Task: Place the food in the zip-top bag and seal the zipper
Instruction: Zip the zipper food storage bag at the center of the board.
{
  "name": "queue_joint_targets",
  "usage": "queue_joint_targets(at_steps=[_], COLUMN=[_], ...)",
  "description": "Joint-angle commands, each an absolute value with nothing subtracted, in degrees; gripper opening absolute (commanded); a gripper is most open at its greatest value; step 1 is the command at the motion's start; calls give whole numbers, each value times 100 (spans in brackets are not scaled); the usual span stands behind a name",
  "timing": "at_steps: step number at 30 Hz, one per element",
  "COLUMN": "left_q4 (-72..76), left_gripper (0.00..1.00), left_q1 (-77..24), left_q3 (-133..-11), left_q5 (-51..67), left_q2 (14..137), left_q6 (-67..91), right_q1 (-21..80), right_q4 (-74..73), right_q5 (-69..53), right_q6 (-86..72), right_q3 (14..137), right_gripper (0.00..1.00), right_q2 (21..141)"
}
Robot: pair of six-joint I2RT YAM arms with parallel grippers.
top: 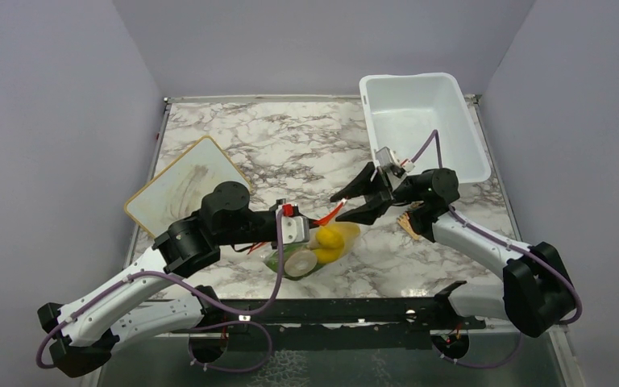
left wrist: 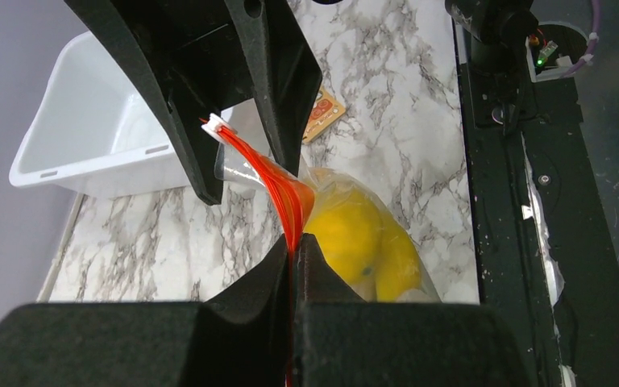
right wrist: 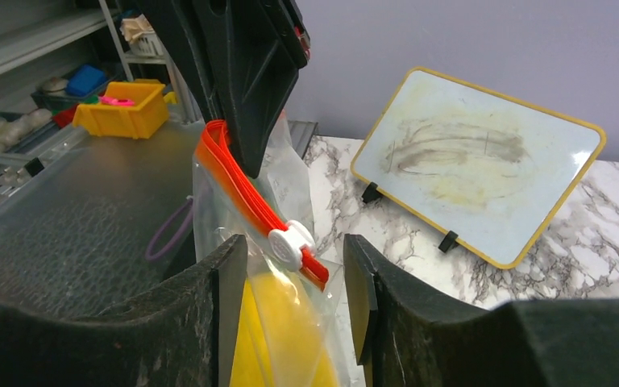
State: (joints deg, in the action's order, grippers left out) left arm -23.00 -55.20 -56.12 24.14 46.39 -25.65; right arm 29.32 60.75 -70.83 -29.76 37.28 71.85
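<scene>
Centrally, near the front edge of the marble table (top: 290, 145), the clear zip-top bag (left wrist: 326, 184) is seen lying with its mouth lifted. A yellow oval fruit (left wrist: 351, 234) and a green vegetable (top: 276, 260) are visible through the plastic. The red-orange zipper (left wrist: 266, 173) is stretched upward from the bag, and a white slider (right wrist: 290, 242) is carried at its far end. The strip is pinched flat between the closed fingers of the left gripper (left wrist: 292, 246), whose arm is reached in high above the table from the left. The right gripper (top: 338, 208) is held level from the opposite side, its jaws apart and straddling the slider; contact cannot be told. A white tub (top: 419, 113), a whiteboard (top: 181, 181) and a small orange patterned square (left wrist: 324, 111) are set farther out.
</scene>
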Motion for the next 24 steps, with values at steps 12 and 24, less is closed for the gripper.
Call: queue_joint_targets(at_steps=[12,24], left_q4=[-1826,-1753], left_gripper=[40,51], left_q1=[-5517,-5515], left_q3=[-5617,-6397], left_q5=[1711,1451], left_q2=[4519,5323], left_q6=[-2098,-580], right_q1=[3032,3032], right_q4=[5756,2364], right_q5=[-7258,-7492], right_q6=[-2371,-337], right_q3=[3746,4847], right_gripper=[1,1], right_q2=[7070,6716])
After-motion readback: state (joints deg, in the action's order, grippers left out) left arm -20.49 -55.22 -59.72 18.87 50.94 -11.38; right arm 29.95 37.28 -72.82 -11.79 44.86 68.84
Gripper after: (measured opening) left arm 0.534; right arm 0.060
